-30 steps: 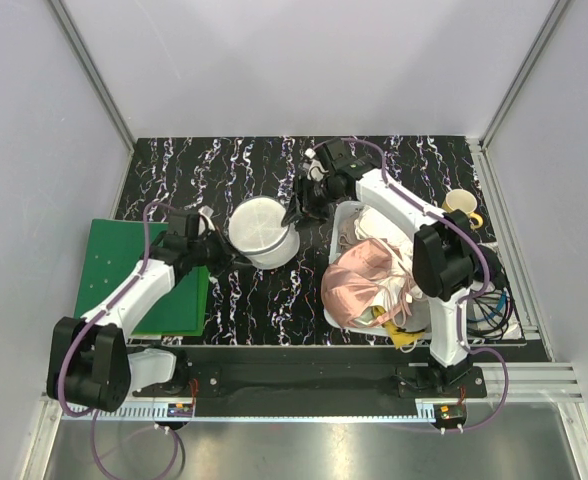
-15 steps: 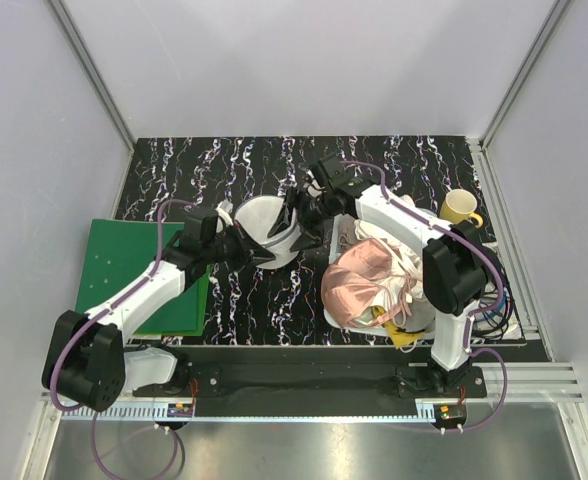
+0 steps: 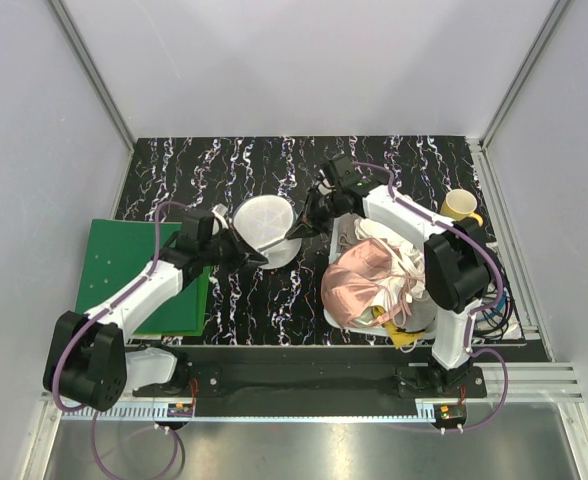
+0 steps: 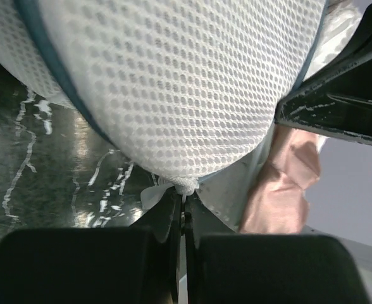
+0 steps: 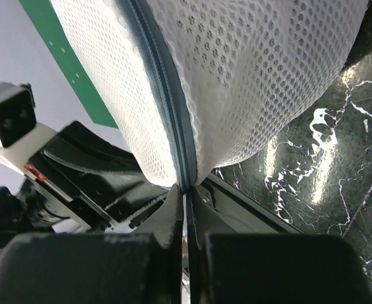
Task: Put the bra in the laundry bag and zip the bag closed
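This looks like a robotics lab test cell, not a home. Plain pale wall panels in aluminium framing box in a black, white-veined counter. The left arm and right arm are bolted to a black base plate along the counter's near edge, with bundled cables by its near right corner.

Found the left gripper advanced rightward since a second ago, now pinched on the lower-left rim of the laundry bag. Found the right gripper brought nearer the bases, now clamped on the bag's right rim at the zip seam. Found the bag itself still in about the same spot.
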